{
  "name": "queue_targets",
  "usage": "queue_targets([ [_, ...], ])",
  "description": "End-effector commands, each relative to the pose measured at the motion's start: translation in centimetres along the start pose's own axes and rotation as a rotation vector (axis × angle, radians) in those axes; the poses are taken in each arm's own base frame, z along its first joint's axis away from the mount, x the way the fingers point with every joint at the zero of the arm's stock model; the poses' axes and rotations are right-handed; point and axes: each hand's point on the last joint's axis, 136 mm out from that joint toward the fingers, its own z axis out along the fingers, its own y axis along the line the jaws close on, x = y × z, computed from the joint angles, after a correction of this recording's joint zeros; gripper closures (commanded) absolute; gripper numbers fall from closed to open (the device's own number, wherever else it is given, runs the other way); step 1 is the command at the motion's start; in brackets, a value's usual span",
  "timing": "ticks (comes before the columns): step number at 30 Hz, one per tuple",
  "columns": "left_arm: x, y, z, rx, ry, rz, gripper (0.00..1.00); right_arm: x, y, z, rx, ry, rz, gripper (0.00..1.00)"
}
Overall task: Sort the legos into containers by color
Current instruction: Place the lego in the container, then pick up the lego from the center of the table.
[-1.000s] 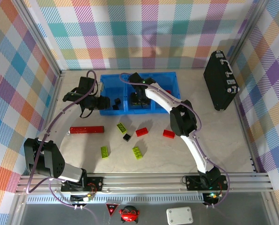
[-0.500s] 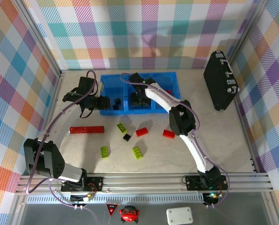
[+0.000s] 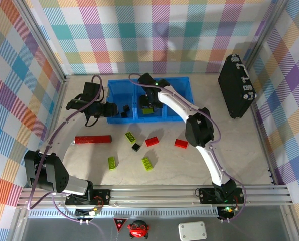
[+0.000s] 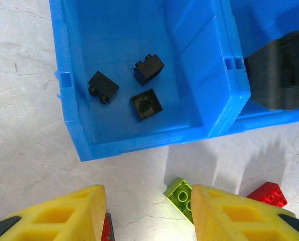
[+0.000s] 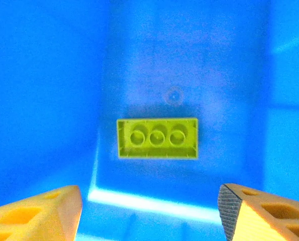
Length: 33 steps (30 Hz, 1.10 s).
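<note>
Robot lab test cell — pastel plaid cloth walls (image 3: 149, 35) on a silver aluminium extrusion frame (image 3: 154, 193), pale marble-look tabletop (image 3: 240, 145).

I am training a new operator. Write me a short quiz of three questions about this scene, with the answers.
1. How many black legos lie in the left bin?
2. True or false: the lime-green lego in the middle bin lies with its underside up.
3. How many red legos lie loose on the table? A: one. B: two. C: four.
Key: 1. three; 2. true; 3. B.
</note>
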Motion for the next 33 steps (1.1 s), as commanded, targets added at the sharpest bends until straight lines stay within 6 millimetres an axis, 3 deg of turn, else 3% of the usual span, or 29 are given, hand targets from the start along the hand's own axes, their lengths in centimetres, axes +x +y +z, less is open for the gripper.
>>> queue_targets([
  [1,0.0,0.9,-0.8,-0.028,-0.027,0.025,0.5,-0.2,0.0,-4.4,-0.028,-0.049,-0.013,0.27],
  [10,0.4,-0.1,-0.6,-0.007,0.007,0.047,0.49,3.5,-2.0,-7.6,-0.022,-0.043,-0.055,0.28],
  [20,1.5,-1.8,-0.6,-0.005,0.095,0.024,0.48,8.3,-4.4,-7.8,-0.013,0.005,-0.05,0.28],
  [33,7.8,-1.5,0.8,-0.071,0.229,-0.079,0.48,13.2,-6.8,-6.4,0.028,0.092,-0.002,0.27],
])
